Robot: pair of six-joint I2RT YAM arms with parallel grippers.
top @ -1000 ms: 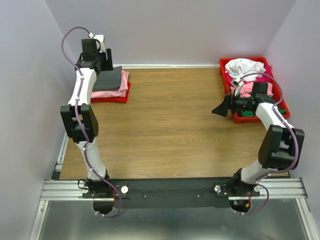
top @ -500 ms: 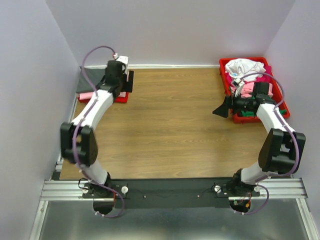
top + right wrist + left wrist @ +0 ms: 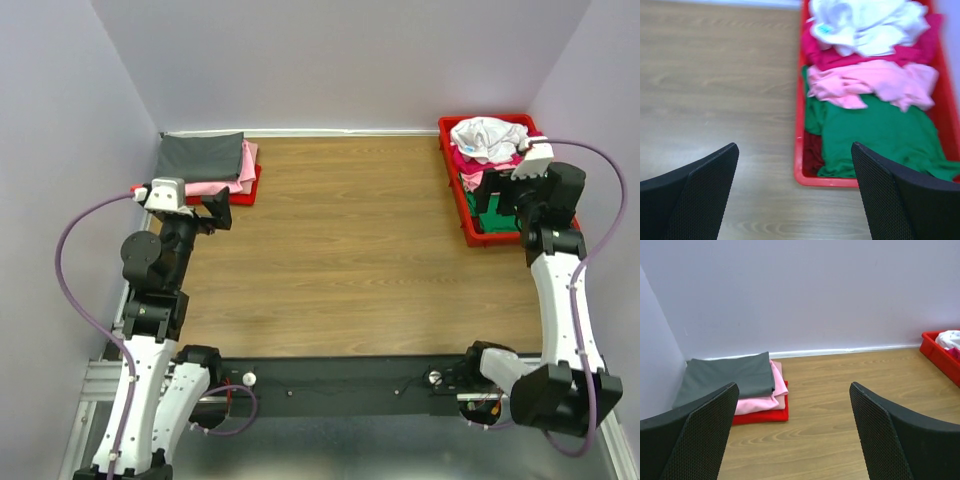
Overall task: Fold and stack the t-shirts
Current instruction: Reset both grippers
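Since the earlier frames, the left arm has pulled back from the folded stack towards its base, and the right arm has swung from the bare wood to hang over the full tray. Left claw (image 3: 793, 386) stands wide open and empty; the stack lies ahead of it and to its left, well apart. That stack holds at least 3 shirts: the dark grey t-shirt (image 3: 730, 375) on two folded pink t-shirts (image 3: 767, 395), all on the left red tray (image 3: 762, 416). Right claw (image 3: 794, 147) is likewise wide open and empty, above the near left rim of the right red tray (image 3: 800, 100). Ahead of it and to its right lie 4 crumpled shirts: white (image 3: 865, 25), magenta (image 3: 840, 57), pink (image 3: 875, 85), green (image 3: 880, 130). A dark red patch under the green cannot be identified. Count: 2 trays, at least 3 folded shirts, at least 4 unfolded. Risk: the heap overlaps, so a deep pinch would likely lift 2 shirts together. A low finger could catch the rim and drag the tray.
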